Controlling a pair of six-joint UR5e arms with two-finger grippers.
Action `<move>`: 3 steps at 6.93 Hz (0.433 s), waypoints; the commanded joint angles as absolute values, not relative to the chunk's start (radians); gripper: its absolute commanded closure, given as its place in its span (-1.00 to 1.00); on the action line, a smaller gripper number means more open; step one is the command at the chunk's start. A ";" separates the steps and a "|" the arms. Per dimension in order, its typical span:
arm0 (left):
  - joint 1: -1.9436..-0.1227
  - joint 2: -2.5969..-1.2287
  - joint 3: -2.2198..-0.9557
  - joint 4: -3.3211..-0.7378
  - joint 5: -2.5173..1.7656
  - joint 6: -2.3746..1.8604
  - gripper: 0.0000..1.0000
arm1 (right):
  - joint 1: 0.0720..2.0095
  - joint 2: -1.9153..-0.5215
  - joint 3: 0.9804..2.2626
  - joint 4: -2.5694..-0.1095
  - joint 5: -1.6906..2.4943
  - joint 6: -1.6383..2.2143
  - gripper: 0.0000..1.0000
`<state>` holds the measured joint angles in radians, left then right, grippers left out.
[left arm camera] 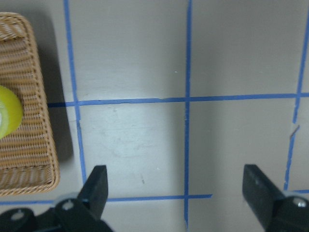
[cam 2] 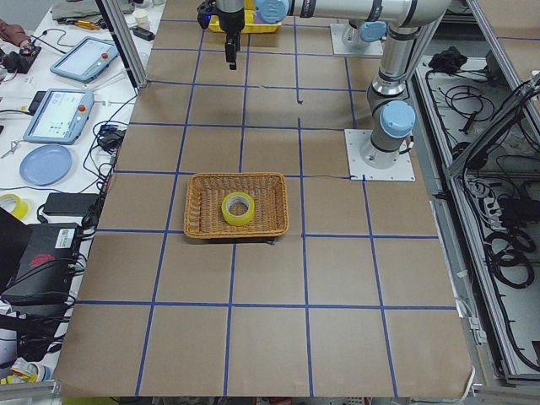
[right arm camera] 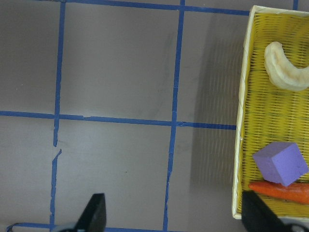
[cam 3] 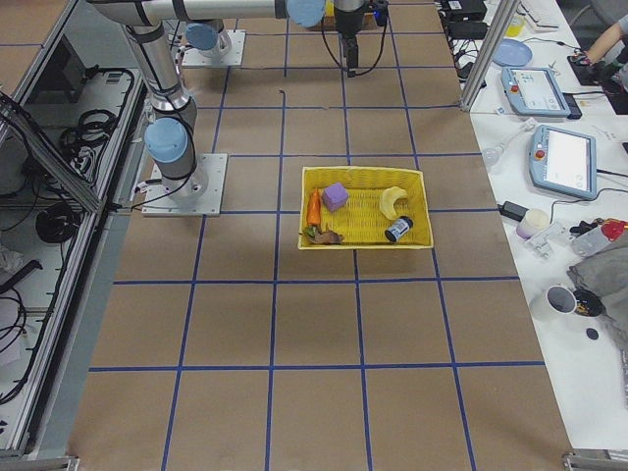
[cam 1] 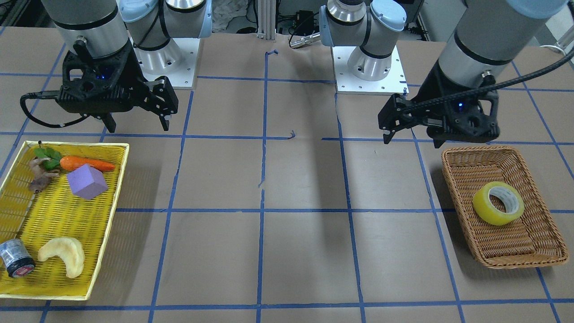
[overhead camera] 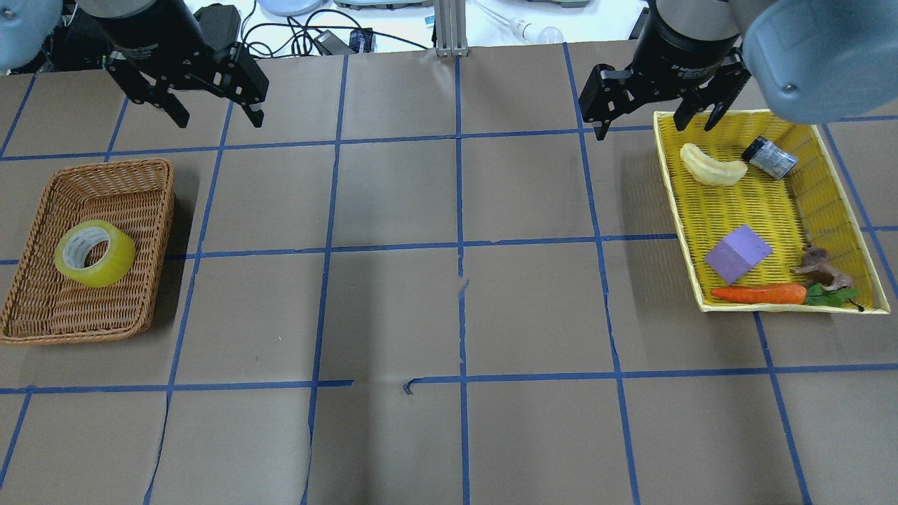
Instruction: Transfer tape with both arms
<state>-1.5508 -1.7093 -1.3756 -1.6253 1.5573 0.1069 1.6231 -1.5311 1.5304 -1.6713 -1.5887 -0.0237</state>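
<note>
The wide roll of yellowish translucent packing tape point(overhead camera: 95, 253) lies inside the brown woven wicker basket point(overhead camera: 112, 165), near the basket's middle. Its grey-white core opening faces mostly upward and seems a little tilted. It is probably light and stiff, since the wound film and the card core should keep their ring shape under a pinch. The glossy outer face may be slippery, though. The safest hold looks like one finger down the core and the other on the outside, clamping the ring's wall from above, because the basket's raised sides block a low approach from the side. Taking only one side of the ring would leave the opposite side free for the second arm at the hand-over. The left gripper point(overhead camera: 219, 120) hovers just beside the basket over the brown paper-covered table, not above the basket itself. Its fingers are spread wide and hold nothing. The right gripper point(overhead camera: 649, 126) hangs well apart from the basket, across the table, equally wide open and empty. The yellow mesh tray point(overhead camera: 679, 210) sits at the end of the table opposite the basket. By count there are one tape roll, one basket, two grippers and one tray. The tray holds five things: one pale crescent-shaped piece point(overhead camera: 712, 168), one small dark grey can or jar, one purple block point(overhead camera: 738, 254), one orange carrot point(overhead camera: 758, 294) and one brownish knobbly lump point(overhead camera: 821, 266).
</note>
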 commanded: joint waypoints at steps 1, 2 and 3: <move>-1.632 -1.709 -1.397 -1.621 1.559 0.095 -1.00 | 1.623 -1.531 1.526 -1.669 -1.589 -0.020 -1.00; -1.644 -1.698 -1.413 -1.606 1.560 0.081 -1.00 | 1.618 -1.531 1.526 -1.667 -1.591 -0.020 -1.00; -1.643 -1.697 -1.416 -1.594 1.565 0.084 -1.00 | 1.623 -1.532 1.528 -1.666 -1.592 -0.020 -1.00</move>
<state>-1.6347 -1.7012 -1.4066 -1.6082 1.5604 0.0875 1.6207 -1.5315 1.5274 -1.6675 -1.5909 -0.0203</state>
